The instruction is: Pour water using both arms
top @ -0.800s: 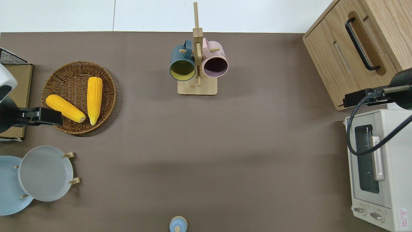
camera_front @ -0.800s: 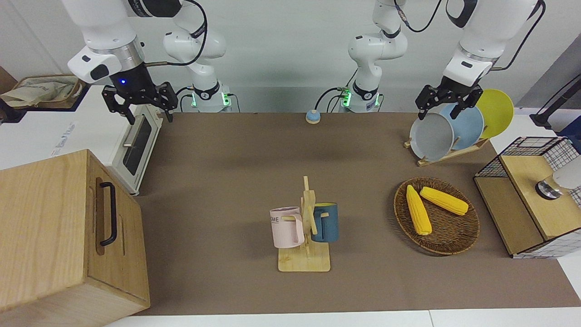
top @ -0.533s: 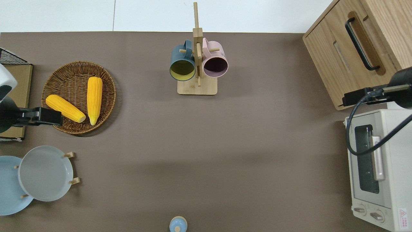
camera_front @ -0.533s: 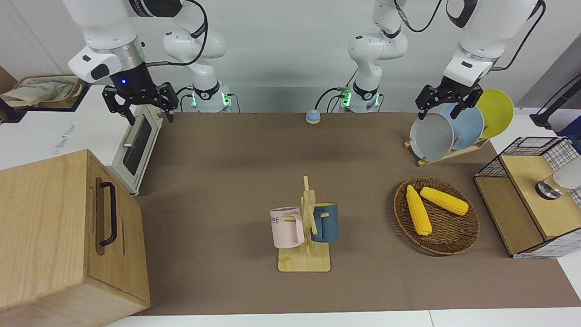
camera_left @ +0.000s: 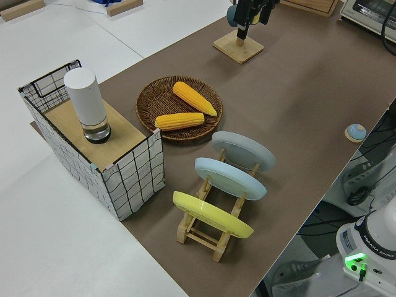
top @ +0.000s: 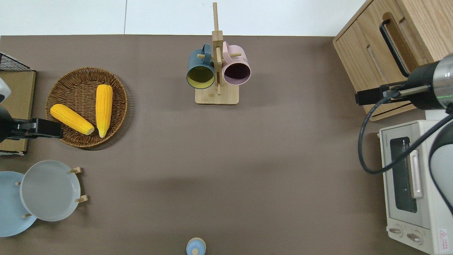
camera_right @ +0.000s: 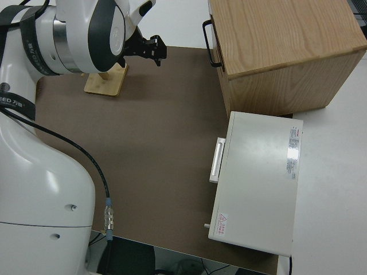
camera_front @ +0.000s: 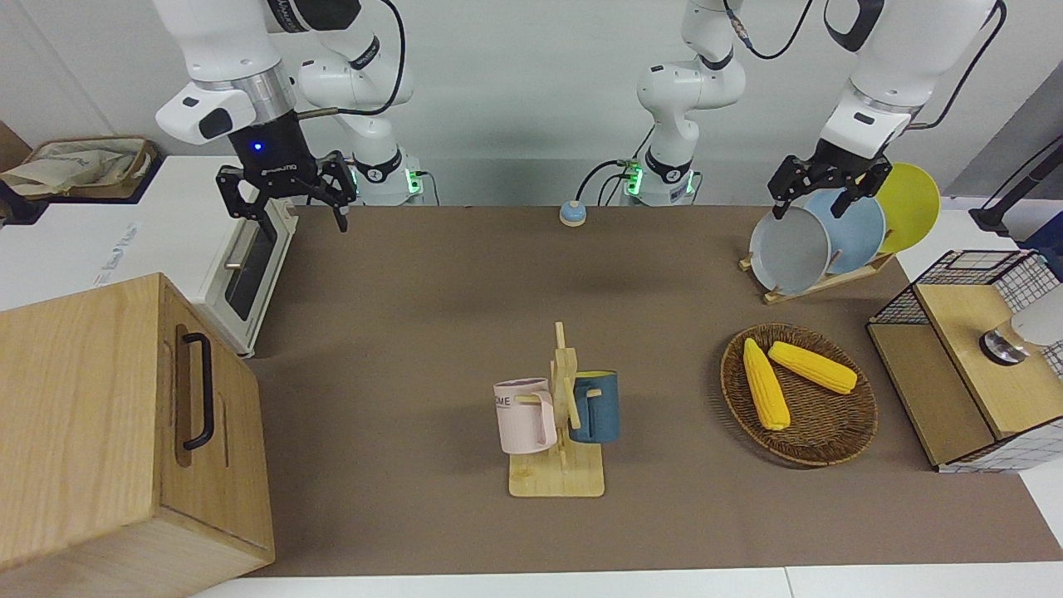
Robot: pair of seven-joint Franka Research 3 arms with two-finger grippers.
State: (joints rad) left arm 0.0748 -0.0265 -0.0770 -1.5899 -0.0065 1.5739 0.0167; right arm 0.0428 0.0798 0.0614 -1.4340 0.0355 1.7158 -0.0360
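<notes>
At the robots' edge of the table, nothing is held by either arm. The right gripper (camera_front: 291, 208) is seen with its fingers spread wide and empty, and in the overhead view it hangs over the corner of the light wooden cabinet with the black handle (top: 371, 53). The left gripper (camera_front: 812, 203) is likewise spread and empty, over the rim of the round woven wicker basket (top: 120, 92).

From the left claw, the tall white cylindrical vessel with a clear base (camera_left: 86, 102) lies toward the left arm's end of the table. It stands upright, long axis vertical, on the wooden top of the black wire-grid shelf (camera_left: 130, 179). It is probably the water source, though its contents cannot be made out. It is judged to fall to the left arm, which is much the nearer.

Farthest from the robots stands the pale wooden mug tree (top: 216, 97), well apart from both claws and roughly midway between them. The pink ceramic mug (top: 236, 67) is hung on the side facing the right claw, the dark blue mug (top: 200, 69) on the side facing the left. Both mouths are turned toward the robots.
</notes>
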